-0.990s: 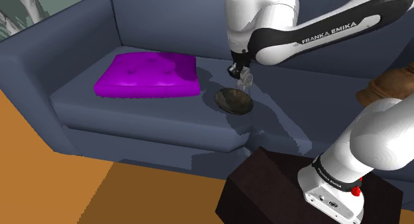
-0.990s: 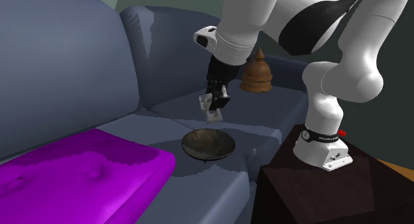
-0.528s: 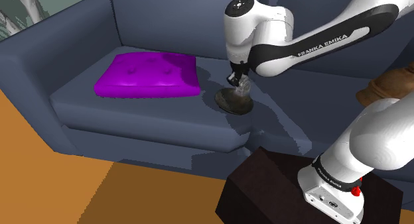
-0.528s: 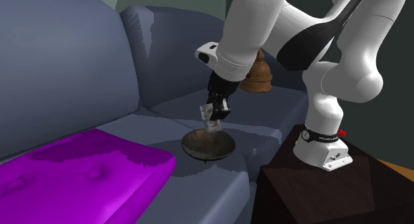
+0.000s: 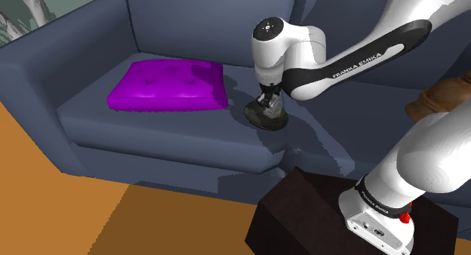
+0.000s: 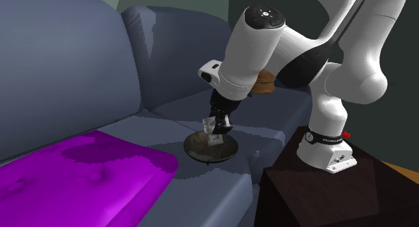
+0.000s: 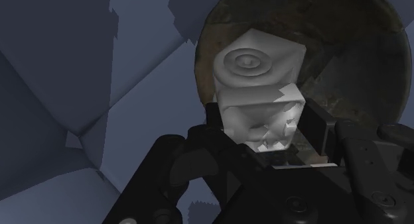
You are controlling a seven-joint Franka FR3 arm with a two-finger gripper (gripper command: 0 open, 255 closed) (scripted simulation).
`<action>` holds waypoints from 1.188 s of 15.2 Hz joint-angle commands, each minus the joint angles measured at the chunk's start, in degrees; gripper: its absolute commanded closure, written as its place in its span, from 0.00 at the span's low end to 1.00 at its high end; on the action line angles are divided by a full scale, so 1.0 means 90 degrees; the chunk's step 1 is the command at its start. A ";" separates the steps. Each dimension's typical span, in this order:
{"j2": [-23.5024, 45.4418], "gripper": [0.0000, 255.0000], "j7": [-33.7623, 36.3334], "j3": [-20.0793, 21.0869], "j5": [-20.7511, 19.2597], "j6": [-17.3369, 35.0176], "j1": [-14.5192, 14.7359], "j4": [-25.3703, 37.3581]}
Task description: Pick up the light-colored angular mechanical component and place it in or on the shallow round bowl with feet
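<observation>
The end effector point(image 6: 216, 129) pinches the pale blocky part point(image 6: 213, 138) just over the dark round bowl point(image 6: 229, 151) on the blue sofa point(image 6: 80, 71), mid-frame. The part seems close to the rim. Let go there, it could hit the edge, tip the bowl, and roll away.

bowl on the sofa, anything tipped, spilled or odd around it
Nothing stands out. The dark bowl sits level on the sofa seat, with nothing spilled around it. The pale angular component is clasped in the jaws right over the bowl; whether it touches the bowl cannot be told. The purple cushion lies flat.
</observation>
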 commanded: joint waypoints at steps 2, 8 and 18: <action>0.0046 1.00 0.0049 0.0004 -0.0042 0.0047 -0.0012 -0.0010; 0.0046 0.00 0.0049 0.0004 -0.0042 0.0047 -0.0012 -0.0010; -0.0413 0.00 -0.0264 0.0158 0.0523 -0.0713 0.0274 0.0308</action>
